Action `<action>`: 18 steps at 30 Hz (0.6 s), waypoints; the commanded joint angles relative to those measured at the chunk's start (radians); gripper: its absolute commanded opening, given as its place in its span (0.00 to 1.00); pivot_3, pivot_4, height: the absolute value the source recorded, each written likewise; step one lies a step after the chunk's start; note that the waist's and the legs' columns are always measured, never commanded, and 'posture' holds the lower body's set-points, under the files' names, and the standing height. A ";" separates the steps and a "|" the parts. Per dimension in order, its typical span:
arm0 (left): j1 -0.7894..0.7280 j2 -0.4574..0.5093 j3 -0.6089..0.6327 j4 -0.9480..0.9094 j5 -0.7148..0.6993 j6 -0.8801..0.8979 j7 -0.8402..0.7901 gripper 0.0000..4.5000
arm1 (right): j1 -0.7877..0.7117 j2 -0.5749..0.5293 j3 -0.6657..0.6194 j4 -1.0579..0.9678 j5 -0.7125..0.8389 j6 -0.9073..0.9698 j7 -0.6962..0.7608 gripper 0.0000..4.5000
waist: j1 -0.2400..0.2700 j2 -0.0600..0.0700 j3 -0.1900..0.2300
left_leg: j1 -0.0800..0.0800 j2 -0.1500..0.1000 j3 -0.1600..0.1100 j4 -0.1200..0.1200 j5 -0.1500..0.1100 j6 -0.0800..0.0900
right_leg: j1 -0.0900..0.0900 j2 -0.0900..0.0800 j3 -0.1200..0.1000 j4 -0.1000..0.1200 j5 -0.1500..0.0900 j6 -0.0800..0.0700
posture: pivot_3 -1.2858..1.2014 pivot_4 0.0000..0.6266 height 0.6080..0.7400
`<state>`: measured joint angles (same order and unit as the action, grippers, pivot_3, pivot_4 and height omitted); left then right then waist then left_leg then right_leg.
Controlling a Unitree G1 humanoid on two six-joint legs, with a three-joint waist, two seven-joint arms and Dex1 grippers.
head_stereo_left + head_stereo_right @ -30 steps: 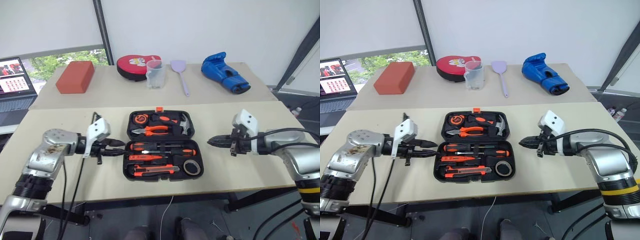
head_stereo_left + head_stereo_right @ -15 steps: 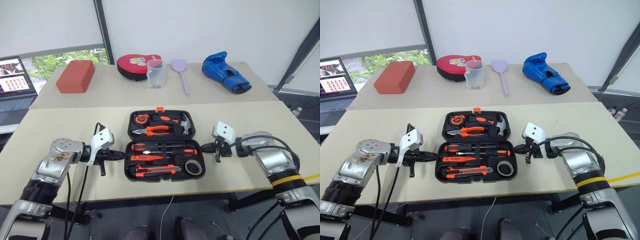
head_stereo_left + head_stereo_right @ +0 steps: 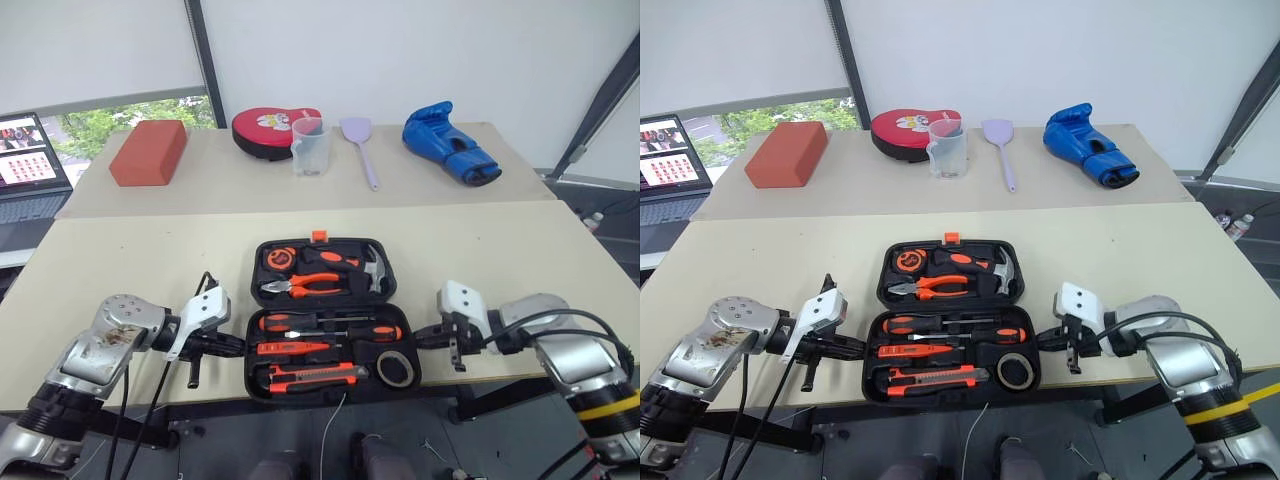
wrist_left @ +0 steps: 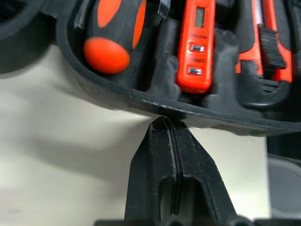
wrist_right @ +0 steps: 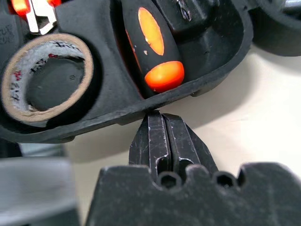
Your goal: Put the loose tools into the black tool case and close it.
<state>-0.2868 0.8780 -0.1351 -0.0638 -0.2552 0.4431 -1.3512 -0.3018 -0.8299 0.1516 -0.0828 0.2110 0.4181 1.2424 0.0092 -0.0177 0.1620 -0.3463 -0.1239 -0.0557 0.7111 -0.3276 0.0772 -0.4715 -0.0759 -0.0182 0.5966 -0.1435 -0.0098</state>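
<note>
Both grippers pressed shut at the open tool case's near half.

The left gripper (image 4: 165, 123) has its fingers pressed together, tips against the case's left rim; the right gripper (image 5: 162, 115), fingers likewise together, meets the right rim. The black tool case (image 3: 331, 245) lies open at the near table's (image 3: 120, 260) front edge, holding two screwdrivers (image 3: 330, 322), the tester screwdriver (image 3: 295, 348), the utility knife (image 3: 310, 375) and the tape ring (image 3: 399, 369) in its near half.
</note>
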 commanded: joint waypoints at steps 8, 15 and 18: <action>-0.157 -0.039 0.258 0.271 -0.165 0.258 0.199 0.48 | -0.100 -0.004 -0.279 0.037 0.234 0.356 -0.139 0.48 | 0.003 -0.001 0.000 | 0.004 0.000 0.000 0.000 -0.001 -0.003 | 0.004 0.000 0.000 0.001 0.001 -0.001 | 0.52 0.24 1.00; -0.445 -0.135 0.278 0.428 -0.251 0.603 0.327 0.99 | -0.374 0.121 -0.266 0.190 0.277 0.560 -0.303 0.99 | -0.001 -0.002 0.001 | 0.008 0.001 0.000 0.000 0.002 -0.004 | 0.008 0.001 0.000 0.000 0.007 -0.003 | 0.52 0.24 1.00; -0.513 -0.210 0.169 0.489 -0.168 0.573 0.379 0.99 | -0.498 0.223 -0.185 0.370 0.181 0.555 -0.427 0.99 | -0.003 -0.002 0.001 | 0.008 0.001 0.000 0.000 0.002 -0.003 | 0.007 0.001 0.001 0.000 0.007 -0.003 | 0.52 0.24 1.00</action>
<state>-0.7733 0.6884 0.0845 0.4047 -0.4606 1.0248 -0.9927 -0.7492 -0.6329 -0.0636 0.2085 0.4406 0.9726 0.8851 0.0060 -0.0193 0.1630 -0.3386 -0.1238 -0.0552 0.7111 -0.3253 0.0742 -0.4643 -0.0756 -0.0170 0.5965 -0.1367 -0.0123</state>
